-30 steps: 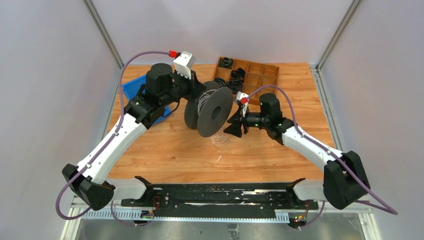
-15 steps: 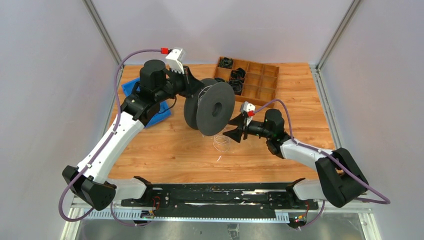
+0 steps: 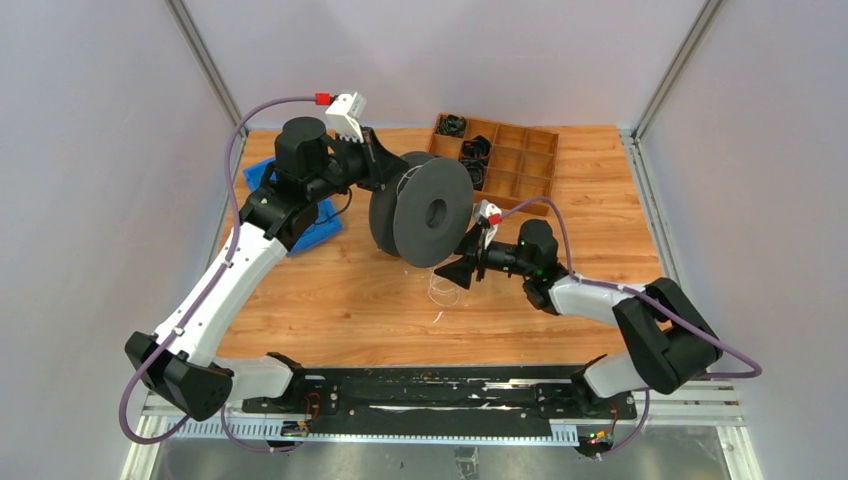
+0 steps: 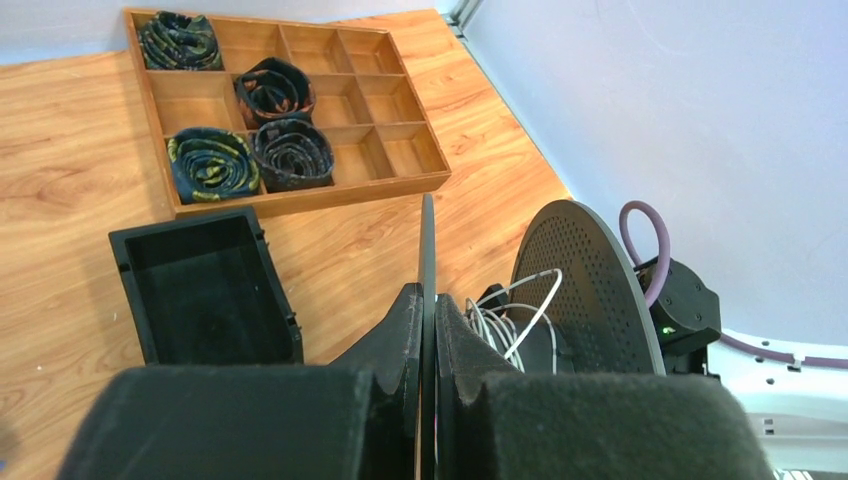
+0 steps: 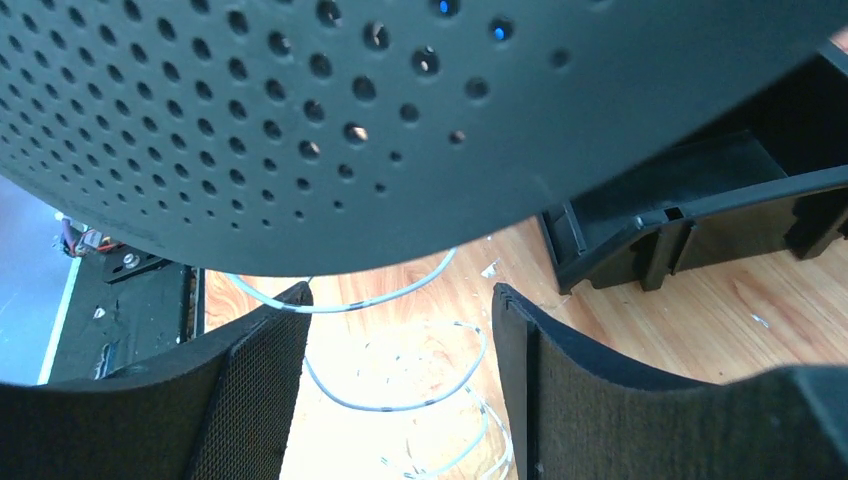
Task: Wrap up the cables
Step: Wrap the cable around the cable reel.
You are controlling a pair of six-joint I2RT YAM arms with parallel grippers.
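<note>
Mid-desk, the cables [image 3: 440, 287] lie mostly in loose loops, the right gripper [image 3: 458, 270] spread just beside them. Behind, the left gripper [image 4: 428, 330] pinches a flange of the spool [image 3: 432, 213], whose hub carries few turns; most winding looks left to do.

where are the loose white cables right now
In the top view the loose cables lie on the wooden table, under the black spool, right beside the right hand.
</note>
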